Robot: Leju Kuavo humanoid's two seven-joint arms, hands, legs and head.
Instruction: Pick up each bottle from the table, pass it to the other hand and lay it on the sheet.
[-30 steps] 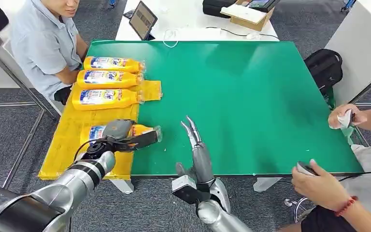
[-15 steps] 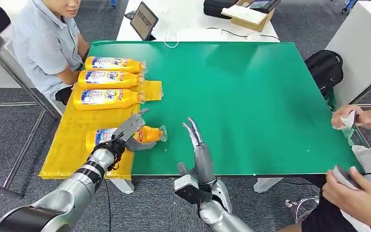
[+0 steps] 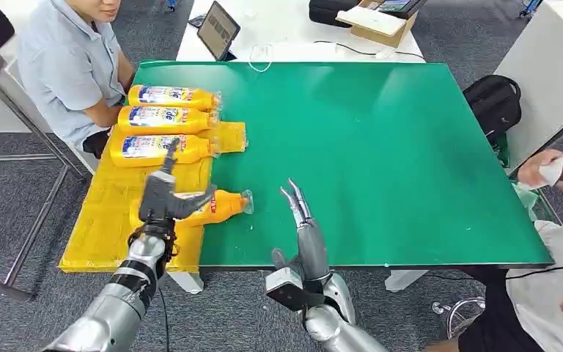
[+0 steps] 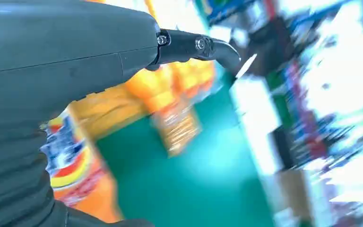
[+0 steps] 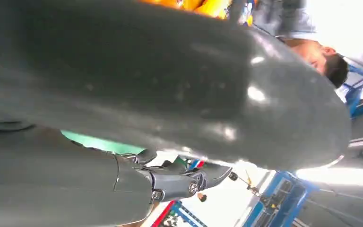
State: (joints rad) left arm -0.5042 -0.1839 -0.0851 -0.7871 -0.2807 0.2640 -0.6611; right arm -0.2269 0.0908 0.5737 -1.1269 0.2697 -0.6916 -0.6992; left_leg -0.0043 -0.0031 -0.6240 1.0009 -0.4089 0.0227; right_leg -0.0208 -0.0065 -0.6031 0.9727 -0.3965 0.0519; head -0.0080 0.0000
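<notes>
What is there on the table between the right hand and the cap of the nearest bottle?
Nothing: in the head view only bare green table separates the right hand from the cap of the nearest bottle.

Left hand [image 3: 163, 196] fingers spread; right hand [image 3: 302, 227] extended (empty).

The yellow plastic bottles [image 3: 167, 119] lying on the yellow sheet [image 3: 106, 213] carry blue-and-white labels with red marks, but the lettering is too small and blurred to read. The propped dark tablet screen [image 3: 218, 29] shows no legible text either.
</notes>
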